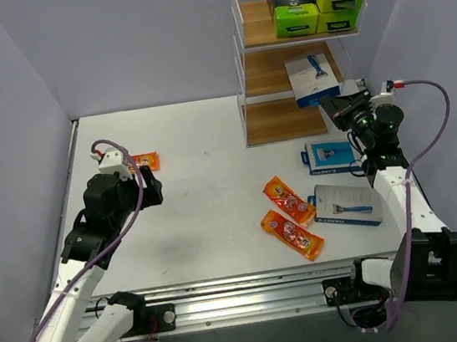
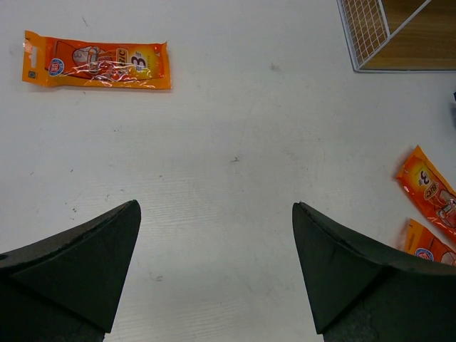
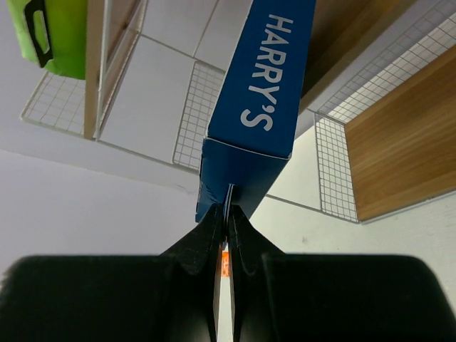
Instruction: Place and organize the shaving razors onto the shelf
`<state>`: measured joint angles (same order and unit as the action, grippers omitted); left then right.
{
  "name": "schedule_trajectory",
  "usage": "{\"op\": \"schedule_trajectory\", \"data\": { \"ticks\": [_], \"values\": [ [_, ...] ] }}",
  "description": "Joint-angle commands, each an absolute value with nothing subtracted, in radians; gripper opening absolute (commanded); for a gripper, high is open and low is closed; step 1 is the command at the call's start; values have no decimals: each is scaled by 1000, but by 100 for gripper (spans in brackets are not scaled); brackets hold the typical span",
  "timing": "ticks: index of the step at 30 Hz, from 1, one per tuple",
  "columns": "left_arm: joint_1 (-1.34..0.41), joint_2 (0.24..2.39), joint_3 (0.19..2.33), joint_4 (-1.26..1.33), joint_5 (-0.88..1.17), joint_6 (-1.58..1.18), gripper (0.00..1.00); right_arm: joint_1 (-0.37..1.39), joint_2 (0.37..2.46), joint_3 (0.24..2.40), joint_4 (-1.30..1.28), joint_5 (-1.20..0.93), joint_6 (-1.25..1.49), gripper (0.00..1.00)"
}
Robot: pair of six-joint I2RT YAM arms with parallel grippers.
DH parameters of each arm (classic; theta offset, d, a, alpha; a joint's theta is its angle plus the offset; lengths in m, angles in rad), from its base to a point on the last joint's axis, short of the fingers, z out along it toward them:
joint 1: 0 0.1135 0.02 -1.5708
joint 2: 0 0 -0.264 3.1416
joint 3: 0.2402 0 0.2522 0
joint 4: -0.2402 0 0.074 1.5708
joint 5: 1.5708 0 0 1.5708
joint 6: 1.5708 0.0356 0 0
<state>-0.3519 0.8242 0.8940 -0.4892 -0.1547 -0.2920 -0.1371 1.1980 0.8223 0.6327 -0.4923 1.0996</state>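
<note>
The shelf [image 1: 275,120] stands at the back right, with black-and-lime razor boxes [image 1: 293,6] on its top tier. My right gripper [image 1: 335,106] is shut on the end flap of a blue Harry's razor card [image 1: 312,78], which sits tilted over the middle board. In the right wrist view the gripper [image 3: 228,212] pinches the card [image 3: 260,92] beside the wire frame [image 3: 335,167]. Two more blue cards [image 1: 332,156] [image 1: 348,206] and two orange packets [image 1: 289,198] [image 1: 292,234] lie on the table. My left gripper [image 1: 148,187] hangs open just short of a third orange packet [image 1: 145,160].
In the left wrist view the open gripper [image 2: 216,214] is over bare white table, with the orange packet [image 2: 96,65] at far left and the shelf's wire corner [image 2: 370,35] at far right. Grey walls close in the table on three sides.
</note>
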Motion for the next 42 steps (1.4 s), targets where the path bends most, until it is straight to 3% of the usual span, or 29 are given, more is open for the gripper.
{"op": "schedule_trajectory", "data": {
  "ticks": [1, 42],
  "values": [
    [-354, 827, 905, -446, -141, -282, 96, -149, 1209, 847, 652, -456, 1132, 0],
    [-357, 842, 904, -446, -144, -278, 96, -232, 1525, 1084, 692, -489, 1299, 0]
  ]
}}
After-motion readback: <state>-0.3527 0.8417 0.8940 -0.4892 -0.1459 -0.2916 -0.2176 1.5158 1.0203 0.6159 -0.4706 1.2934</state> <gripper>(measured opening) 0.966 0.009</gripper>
